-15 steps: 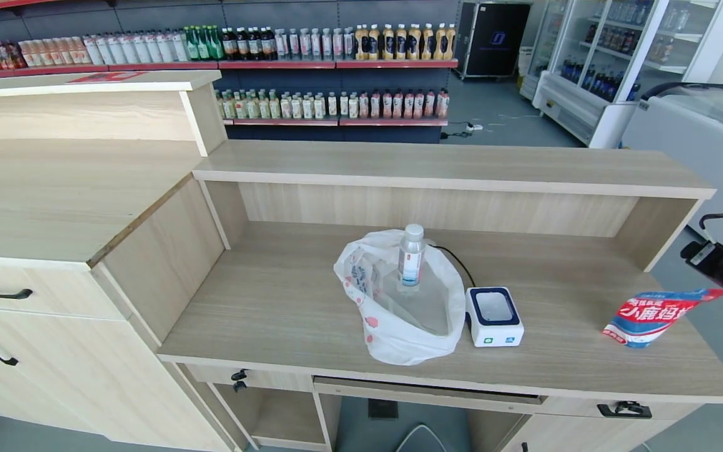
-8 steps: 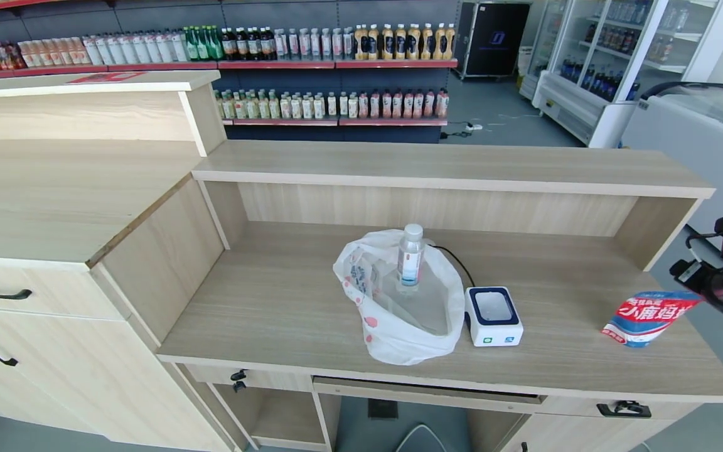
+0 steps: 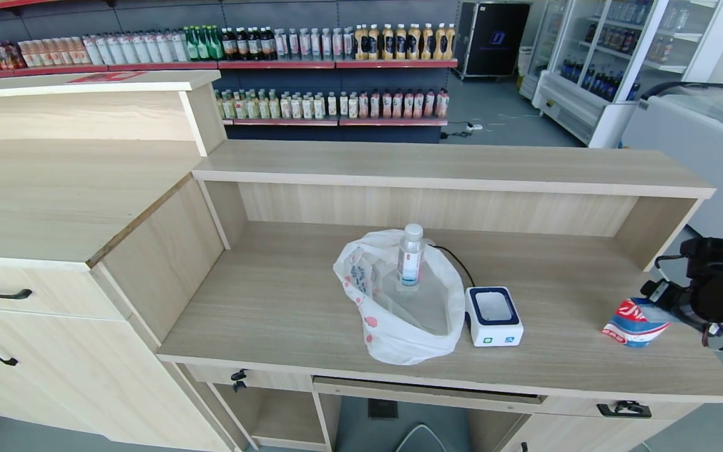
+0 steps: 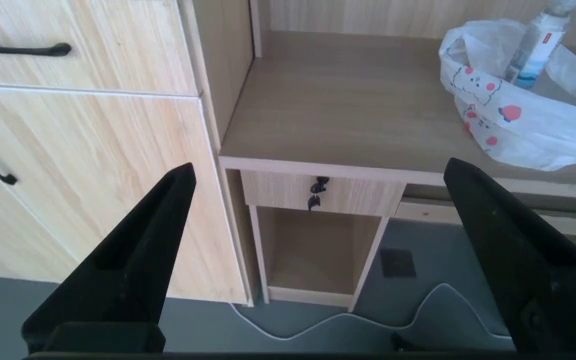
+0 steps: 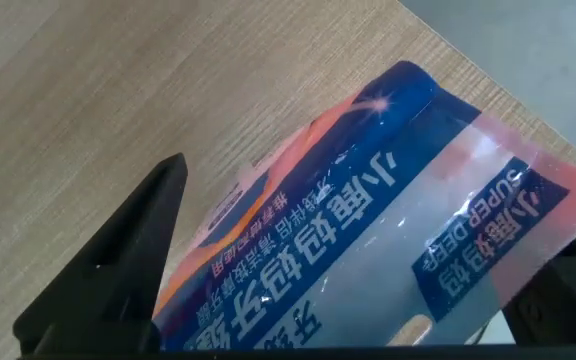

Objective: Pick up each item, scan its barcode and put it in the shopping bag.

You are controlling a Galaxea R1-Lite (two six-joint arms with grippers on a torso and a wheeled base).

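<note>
In the right wrist view the right jaws stand open astride the pouch [image 5: 388, 230]; left jaws hang open.

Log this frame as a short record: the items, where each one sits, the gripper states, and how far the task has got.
bag: white shopping bag, open, on the middle of the counter
in bag: bottle, upright
scanner: on the counter, right of the bag
outside bag: dental floss pouch, near the counter's right end
right gripper: open, one finger on each side of the pouch
left gripper: open, empty, high in front of the drawers
progress: bottle bagged, pouch not yet bagged
</note>
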